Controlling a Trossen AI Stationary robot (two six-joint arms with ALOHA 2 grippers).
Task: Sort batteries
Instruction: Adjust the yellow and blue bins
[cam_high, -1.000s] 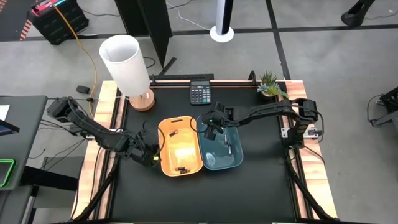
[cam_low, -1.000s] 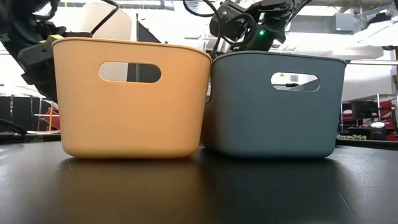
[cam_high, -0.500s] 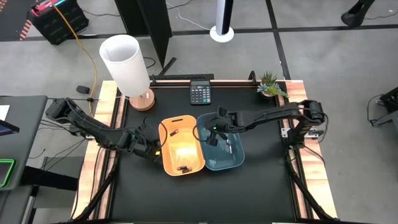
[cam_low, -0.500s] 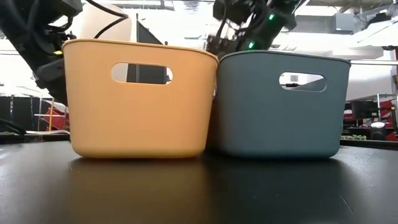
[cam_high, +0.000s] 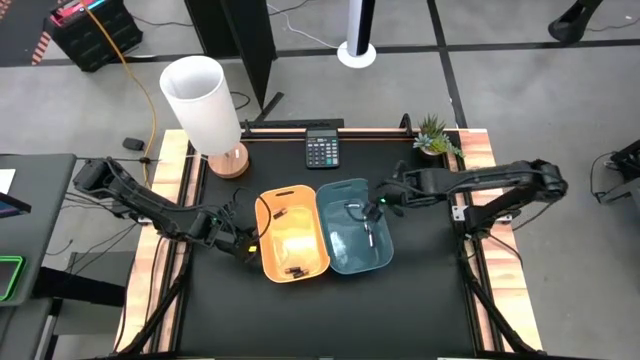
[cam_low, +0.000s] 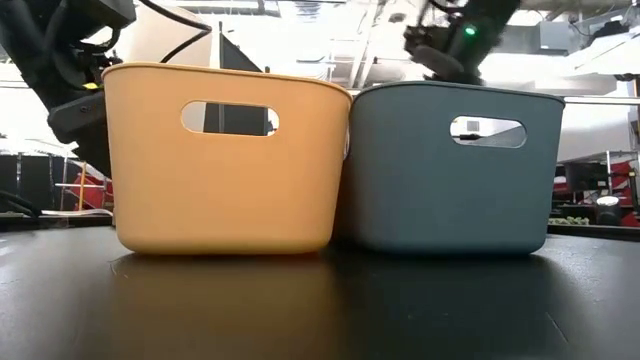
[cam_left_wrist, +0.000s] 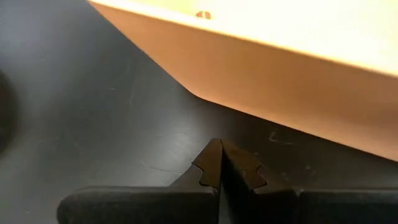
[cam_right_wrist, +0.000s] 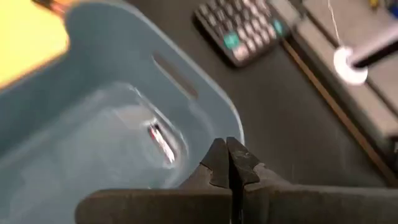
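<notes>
Sorting looks nearly done; no loose batteries show on the bench (cam_high: 420, 300).

Dark batteries (cam_high: 292, 271) lie in the yellow bin (cam_high: 262, 262) just beside the left hand (cam_high: 240, 251); silvery batteries (cam_right_wrist: 160, 140) lie in the blue bin (cam_high: 384, 258) directly ahead of the right hand (cam_right_wrist: 227, 160); both hands are closed tight, fingertips touching, holding nothing.

Dark batteries (cam_high: 290, 271) in yellow bin (cam_high: 268, 262); silvery batteries (cam_high: 368, 233) in blue bin (cam_high: 384, 260).

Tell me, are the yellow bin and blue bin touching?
Touching. In the low view the yellow bin and blue bin press together at their rims.
</notes>
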